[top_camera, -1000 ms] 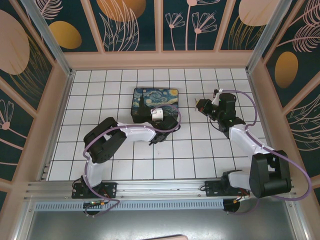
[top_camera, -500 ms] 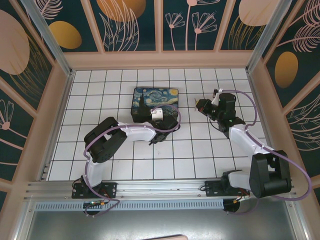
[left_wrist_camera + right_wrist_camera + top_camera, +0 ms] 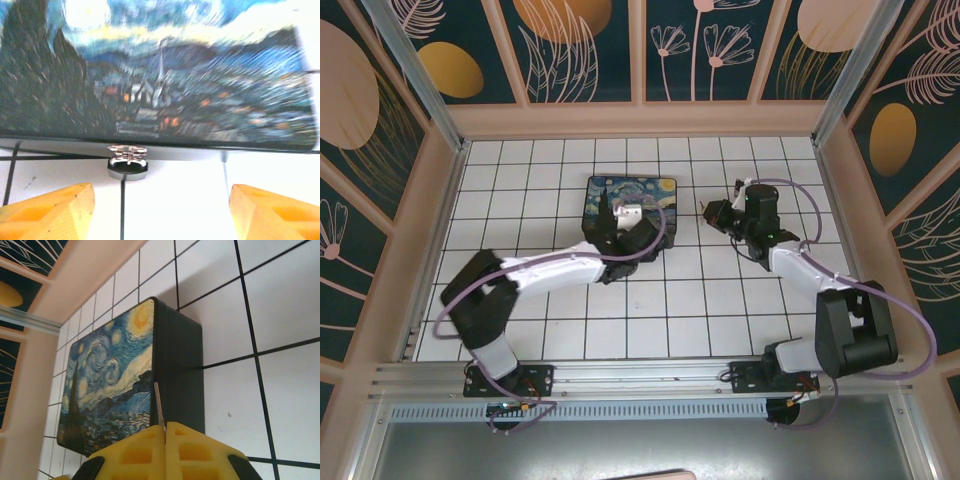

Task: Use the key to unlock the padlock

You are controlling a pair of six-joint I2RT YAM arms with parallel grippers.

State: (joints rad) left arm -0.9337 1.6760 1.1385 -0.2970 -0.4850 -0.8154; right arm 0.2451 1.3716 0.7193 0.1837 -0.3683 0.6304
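Note:
The padlock (image 3: 127, 167), small and silvery with a dark face, hangs from a hasp on the near wall of the painted box (image 3: 165, 85), left of centre in the left wrist view. My left gripper (image 3: 160, 215) is open just in front of it, its yellow fingers (image 3: 47, 210) wide apart over white tile and holding nothing. In the top view the left gripper (image 3: 608, 228) sits at the box's (image 3: 645, 190) near edge. My right gripper (image 3: 165, 432) is shut on the key (image 3: 159, 405), whose thin blade points toward the box (image 3: 115, 385). The right gripper (image 3: 710, 212) hovers right of the box.
The white tiled floor (image 3: 720, 310) is fenced by wooden walls (image 3: 640, 118) on three sides. A metal rail (image 3: 640, 375) carries both arm bases at the near edge. Open tiles lie between the box and the rail.
My left arm has risen at the box's near edge and its jaws have opened wider. The right gripper has shifted slightly toward the box with the key.

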